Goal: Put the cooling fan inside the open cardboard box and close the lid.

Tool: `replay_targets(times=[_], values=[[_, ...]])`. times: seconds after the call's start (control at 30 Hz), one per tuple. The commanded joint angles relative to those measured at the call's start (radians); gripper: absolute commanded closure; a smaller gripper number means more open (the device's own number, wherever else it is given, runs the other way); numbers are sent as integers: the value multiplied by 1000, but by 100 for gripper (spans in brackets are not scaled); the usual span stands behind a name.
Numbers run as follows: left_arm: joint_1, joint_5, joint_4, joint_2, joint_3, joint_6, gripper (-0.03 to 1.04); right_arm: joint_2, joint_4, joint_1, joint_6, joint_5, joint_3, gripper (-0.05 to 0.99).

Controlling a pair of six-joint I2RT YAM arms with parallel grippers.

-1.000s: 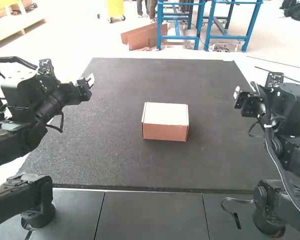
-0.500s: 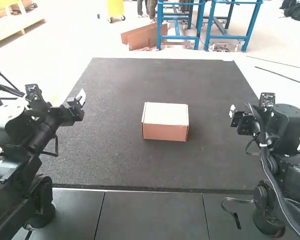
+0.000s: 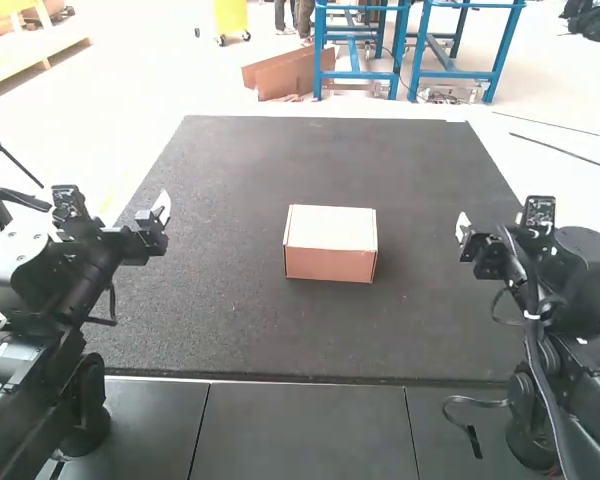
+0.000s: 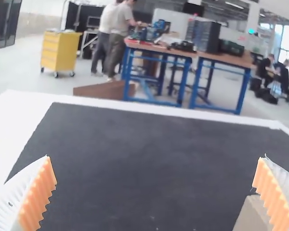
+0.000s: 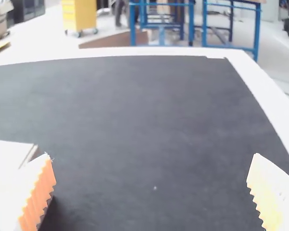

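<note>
A small brown cardboard box [image 3: 331,243] stands in the middle of the black mat [image 3: 230,170] with its lid flaps down flat. My left gripper [image 3: 155,225] hovers over the mat's left edge, well apart from the box, open and holding nothing. At the mat's right edge my right gripper [image 3: 469,240] is also open and holds nothing. In the left wrist view the left gripper [image 4: 154,202] spans wide, orange pads [image 4: 36,197] apart, with a box corner [image 4: 244,219] beside one finger. The right wrist view has the right gripper [image 5: 151,195] open, the box top [image 5: 7,154] near one finger.
White floor surrounds the mat. Blue-framed workbenches [image 3: 410,45] and a flat cardboard piece [image 3: 285,72] lie beyond the far edge. A dark panel [image 3: 300,430] runs along the near side between the two arm bases.
Both arms have drawn back toward their bases and lowered: the left gripper went down and left, the right gripper down and slightly inward. The box has not moved.
</note>
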Motion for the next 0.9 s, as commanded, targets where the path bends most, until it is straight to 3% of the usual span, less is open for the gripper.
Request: replay_targets(times=[0.0,0.23,0.27,0.37,0.87], values=[[6,6,-13,-12,-7,142,4,-66,-8,16,22,-5,-4,2],[11,5,-79,-12,-6,133,4,-263,-229,10,60,9,-4,2],[14,5,-85,-14,-7,132,4,-249,-220,3,73,44,-5,2],[26,5,-126,-12,-6,133,4,-247,-226,-4,73,44,-4,2],[104,5,-143,-12,-6,121,4,-249,-260,-6,56,65,-4,2]])
